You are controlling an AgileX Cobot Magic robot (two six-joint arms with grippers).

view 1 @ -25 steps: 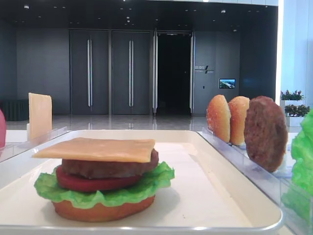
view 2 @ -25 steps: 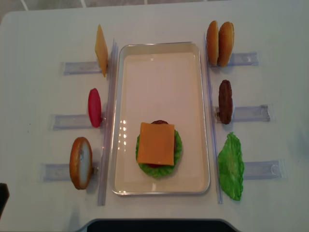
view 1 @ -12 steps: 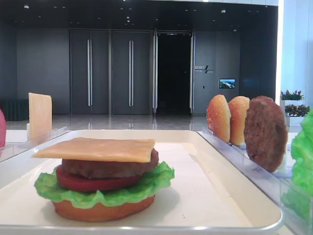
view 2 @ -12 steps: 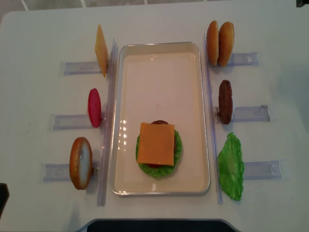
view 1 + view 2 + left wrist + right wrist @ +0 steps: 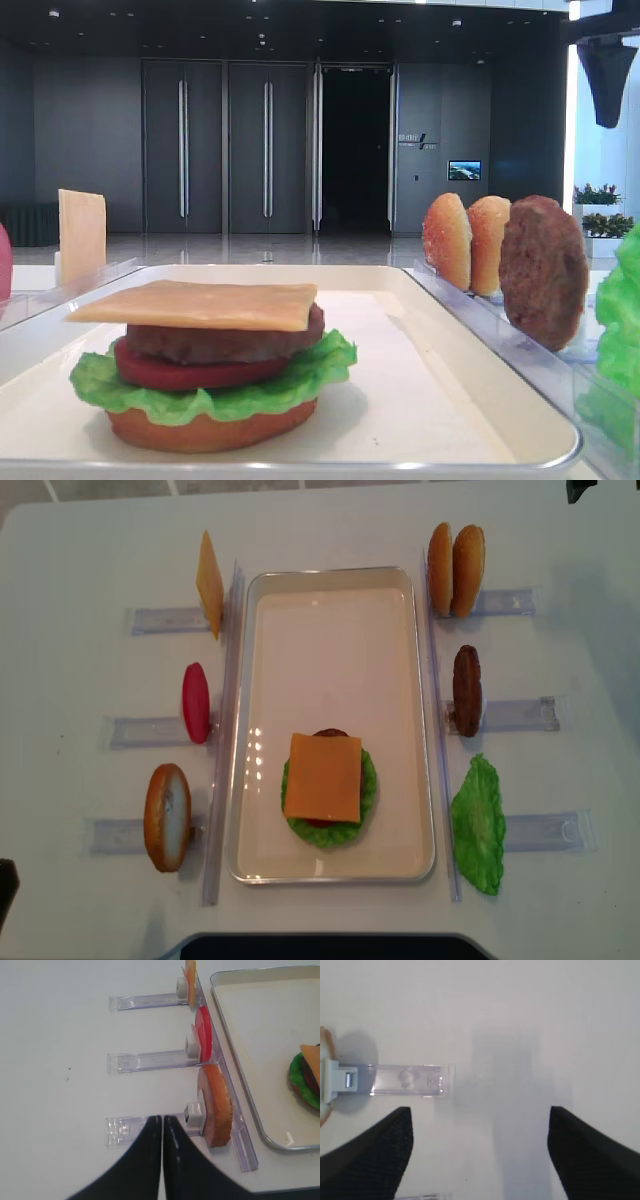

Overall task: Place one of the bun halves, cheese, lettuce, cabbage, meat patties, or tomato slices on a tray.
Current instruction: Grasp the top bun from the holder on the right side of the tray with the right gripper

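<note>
The white tray (image 5: 330, 650) holds a stack topped by a cheese slice (image 5: 322, 776), with lettuce, patty, tomato and a flat bun under it (image 5: 210, 400). Two bun halves (image 5: 456, 570), a meat patty (image 5: 466, 690) and a lettuce leaf (image 5: 478, 825) stand on racks right of the tray. Cheese (image 5: 209, 584), a tomato slice (image 5: 196, 702) and another bun (image 5: 167, 816) stand on its left. My right gripper (image 5: 479, 1108) hangs open and empty over bare table beyond the bun rack (image 5: 410, 1080). My left gripper (image 5: 161, 1118) is shut and empty beside the left bun (image 5: 217, 1105).
Clear plastic racks (image 5: 515, 715) stick out from both long sides of the tray, with long clear rails (image 5: 225, 730) along its edges. The table top is white. A dark edge (image 5: 320, 945) runs along the front.
The right gripper has come into the top right corner of both exterior views and moved left. The left gripper and all the food are where they were.
</note>
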